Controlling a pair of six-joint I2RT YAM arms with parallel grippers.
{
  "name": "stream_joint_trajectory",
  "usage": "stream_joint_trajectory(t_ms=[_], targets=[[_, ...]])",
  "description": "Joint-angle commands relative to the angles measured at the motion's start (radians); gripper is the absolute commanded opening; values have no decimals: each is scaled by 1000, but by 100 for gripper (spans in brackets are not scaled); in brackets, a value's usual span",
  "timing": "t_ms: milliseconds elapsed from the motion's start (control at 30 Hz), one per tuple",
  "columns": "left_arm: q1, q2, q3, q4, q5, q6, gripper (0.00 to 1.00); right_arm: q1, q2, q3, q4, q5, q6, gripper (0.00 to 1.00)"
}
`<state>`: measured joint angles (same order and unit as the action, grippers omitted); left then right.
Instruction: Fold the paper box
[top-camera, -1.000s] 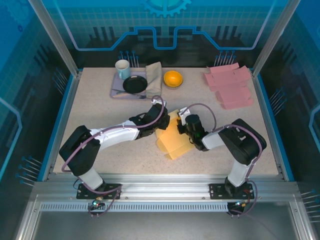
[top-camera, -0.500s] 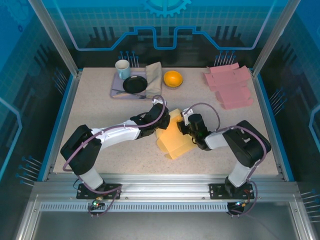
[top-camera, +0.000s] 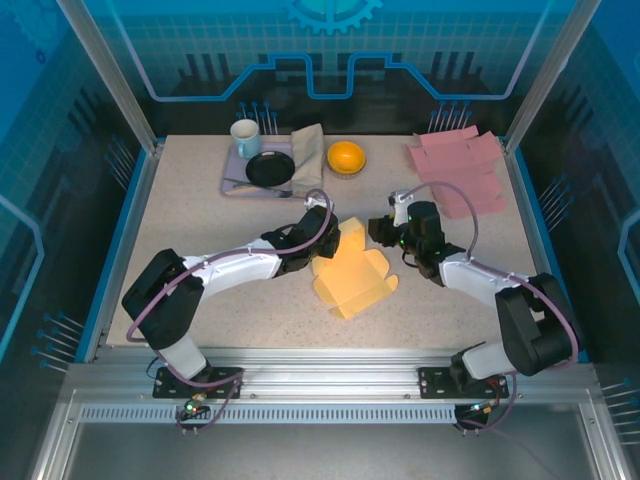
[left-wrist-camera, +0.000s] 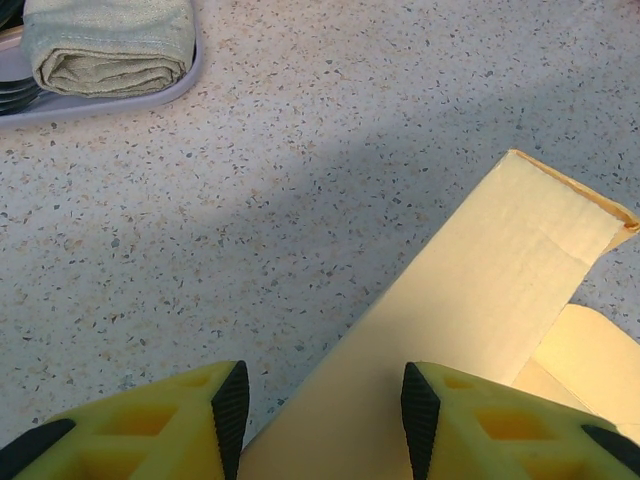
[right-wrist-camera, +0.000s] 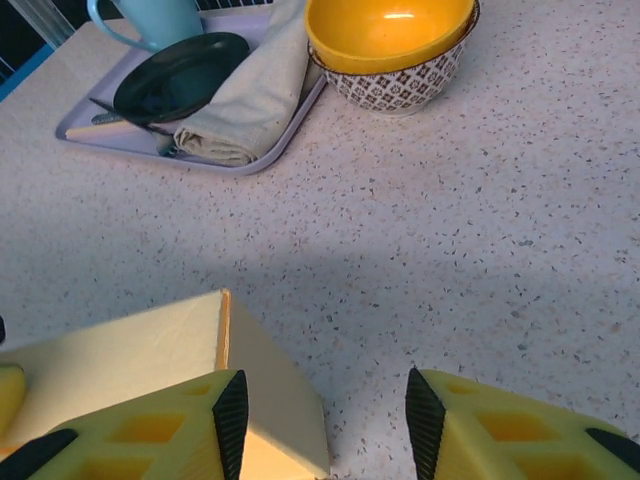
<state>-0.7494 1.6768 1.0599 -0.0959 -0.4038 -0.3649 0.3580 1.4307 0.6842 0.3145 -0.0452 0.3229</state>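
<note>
Left pincer (left-wrist-camera: 322, 400) sits half spread over a raised flap of the yellow paper box (top-camera: 350, 282); whether it grips, I cannot tell. Right pincer (right-wrist-camera: 325, 420) stands wide, holding nothing, just beside the box's corner at mid-bench (top-camera: 200, 225).

Pale yellow paper box (top-camera: 352, 280); speckled beige desk (top-camera: 185, 222); orange bowl (right-wrist-camera: 390, 40) in a white bowl with dark pattern; pink cardboard sheets (top-camera: 460, 175).

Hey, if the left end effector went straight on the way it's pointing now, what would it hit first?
Probably the yellow paper box: its flap lies straight ahead, starting between the fingers of the left end effector. Depth is unclear, so it might skim over it.
</note>
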Motion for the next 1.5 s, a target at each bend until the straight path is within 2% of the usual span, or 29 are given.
stream_joint_trajectory(t_ms=[0,333,533,800,1033,1200,1333,1467], targets=[[-7,37,4,-94,-4,12,47,-7,29,80,-134,-84,44,48],[-18,37,8,-88,-11,35,47,41,169,189,-190,-132,36,48],[-22,35,12,-88,-12,38,47,52,201,210,-179,-137,40,43],[-18,9,72,-136,-19,9,49,78,184,158,-212,-44,25,36],[-12,-101,75,-180,-29,-35,55,109,163,123,-226,54,55,31],[-13,-273,-83,-122,-23,4,59,118,160,125,-244,93,73,31],[-30,-463,-354,59,68,61,61,122,164,135,-264,111,95,31],[-56,-536,-539,205,85,87,63,128,177,142,-270,120,113,32]])
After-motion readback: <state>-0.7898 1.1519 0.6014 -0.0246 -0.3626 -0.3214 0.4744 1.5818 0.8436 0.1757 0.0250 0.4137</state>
